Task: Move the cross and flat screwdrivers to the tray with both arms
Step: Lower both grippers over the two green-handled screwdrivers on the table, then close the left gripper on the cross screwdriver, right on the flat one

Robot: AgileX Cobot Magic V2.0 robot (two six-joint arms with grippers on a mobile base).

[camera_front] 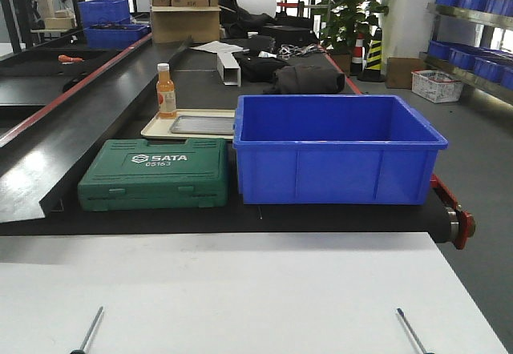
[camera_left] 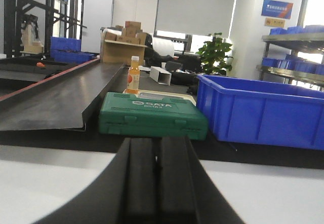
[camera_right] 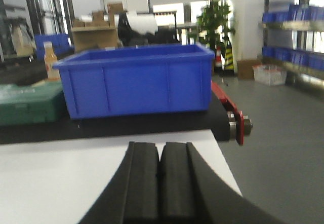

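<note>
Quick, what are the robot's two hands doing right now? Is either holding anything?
Left hand: closed, fingers pressed together, holding nothing.
Right hand: closed, fingers pressed together, holding nothing.

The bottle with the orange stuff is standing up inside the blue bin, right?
Not inside. The bottle is standing up outside the blue bin, to its left, behind the green case. The front view shows it.

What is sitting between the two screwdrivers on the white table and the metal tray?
The green plastic SATA tool case lies directly in front of the shallow silver-grey metal tray, between it and the left thin steel screwdriver shaft. The deep blue plastic bin stands between the tray and the right screwdriver shaft.
</note>
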